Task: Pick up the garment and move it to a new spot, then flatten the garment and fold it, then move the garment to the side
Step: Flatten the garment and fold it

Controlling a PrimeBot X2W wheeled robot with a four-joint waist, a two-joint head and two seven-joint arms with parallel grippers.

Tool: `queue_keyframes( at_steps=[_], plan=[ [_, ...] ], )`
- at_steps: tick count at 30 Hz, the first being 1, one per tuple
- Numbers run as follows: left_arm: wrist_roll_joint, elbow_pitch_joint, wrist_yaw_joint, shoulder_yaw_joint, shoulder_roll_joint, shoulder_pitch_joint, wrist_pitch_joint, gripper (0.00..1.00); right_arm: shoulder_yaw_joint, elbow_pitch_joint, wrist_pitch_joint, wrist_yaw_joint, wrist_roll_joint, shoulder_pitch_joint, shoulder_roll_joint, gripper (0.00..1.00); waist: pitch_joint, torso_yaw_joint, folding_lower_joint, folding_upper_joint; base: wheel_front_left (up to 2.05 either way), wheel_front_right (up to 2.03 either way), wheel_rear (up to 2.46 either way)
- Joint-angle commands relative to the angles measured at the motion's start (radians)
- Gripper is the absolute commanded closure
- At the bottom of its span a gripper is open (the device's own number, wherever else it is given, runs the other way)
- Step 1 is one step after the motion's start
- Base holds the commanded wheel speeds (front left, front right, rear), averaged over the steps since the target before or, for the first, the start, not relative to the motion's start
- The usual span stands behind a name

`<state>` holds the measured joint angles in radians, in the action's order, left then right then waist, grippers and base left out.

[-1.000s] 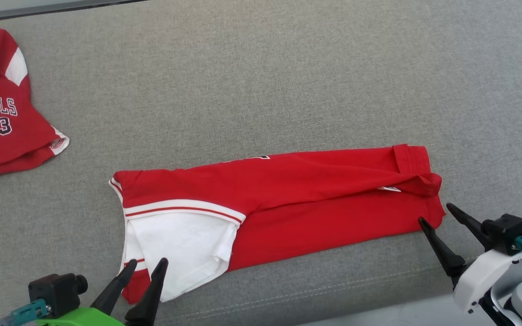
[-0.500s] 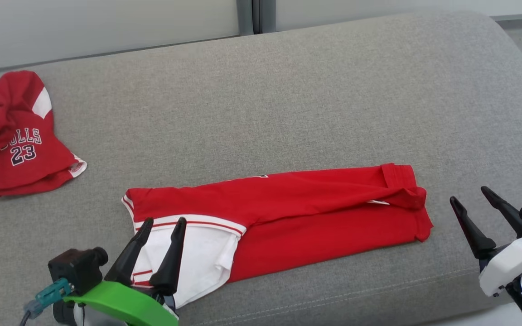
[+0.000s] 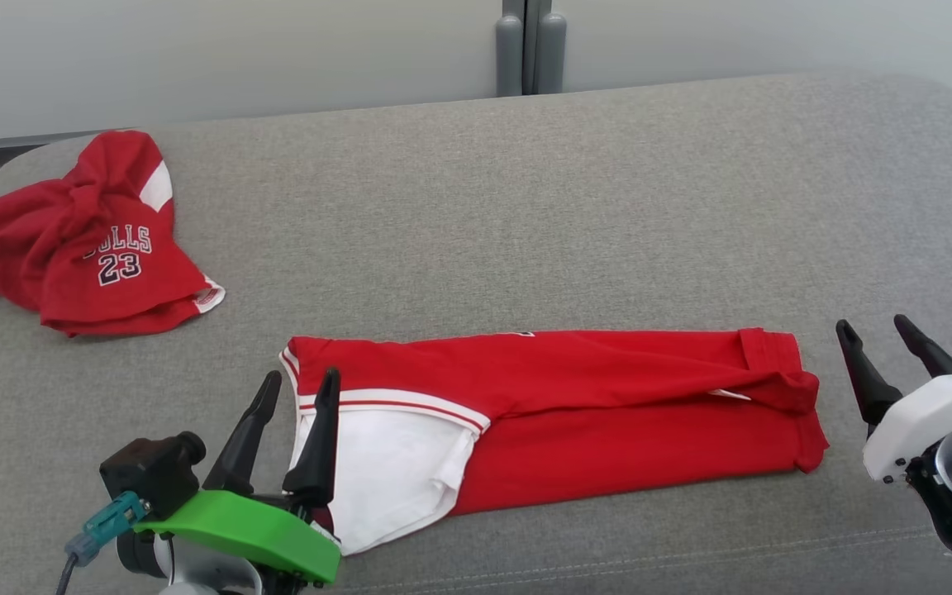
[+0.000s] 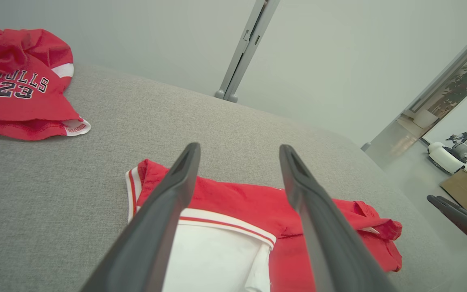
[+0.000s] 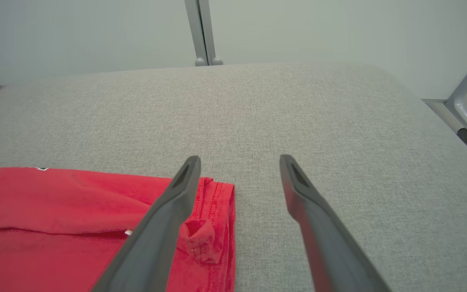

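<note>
The folded garment (image 3: 608, 413) lies as a long red strip on the grey cushion (image 3: 525, 207), long axis running left to right, the left gripper (image 3: 302, 374) spread wide and empty over its white end, the right gripper (image 3: 870, 322) equally wide and empty just beyond the other end

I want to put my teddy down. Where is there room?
Bare grey cushion lies behind the folded red garment, right of the crumpled Bulls jersey. It's crowded at the garment's ends, by the left gripper and right gripper.
</note>
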<state>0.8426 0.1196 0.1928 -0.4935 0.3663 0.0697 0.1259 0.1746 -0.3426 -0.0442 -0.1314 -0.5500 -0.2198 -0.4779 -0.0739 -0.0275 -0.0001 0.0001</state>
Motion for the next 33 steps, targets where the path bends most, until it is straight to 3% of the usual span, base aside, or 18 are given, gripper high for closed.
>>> queue_keyframes(
  at_steps=[1, 5, 12, 18, 33],
  plan=[
    [0.004, -0.005, -0.008, -0.001, 0.0, 0.006, 0.008, 0.0, -0.007, -0.016, 0.01, 0.001, 0.009, -0.016, 0.013, 0.0, 0.004, 0.022, 0.0001, -0.0001, 0.0, 0.0, 0.0],
    [0.005, -0.01, -0.008, -0.005, -0.004, -0.002, 0.009, 0.0, -0.03, -0.092, 0.041, 0.001, 0.021, -0.053, 0.067, 0.0, 0.001, 0.055, 0.0001, -0.0001, 0.0, 0.0, 0.0],
    [-0.002, -0.003, -0.004, -0.005, -0.001, 0.004, 0.017, 0.0, -0.033, -0.226, 0.058, 0.001, 0.046, -0.082, 0.103, 0.0, -0.008, 0.105, 0.0001, -0.0001, 0.0, 0.0, 0.0],
    [-0.005, 0.006, 0.003, -0.003, 0.006, 0.004, 0.017, 0.0, -0.021, -0.323, 0.063, 0.002, 0.044, -0.095, 0.106, 0.0, -0.017, 0.122, 0.0001, -0.0001, 0.0, 0.0, 0.0],
    [0.003, 0.005, 0.005, -0.004, 0.005, 0.011, 0.02, 0.0, 0.066, -0.431, 0.08, 0.001, -0.006, -0.11, 0.121, 0.0, -0.034, 0.118, 0.0001, -0.0001, 0.0, 0.0, 0.0]
  ],
)
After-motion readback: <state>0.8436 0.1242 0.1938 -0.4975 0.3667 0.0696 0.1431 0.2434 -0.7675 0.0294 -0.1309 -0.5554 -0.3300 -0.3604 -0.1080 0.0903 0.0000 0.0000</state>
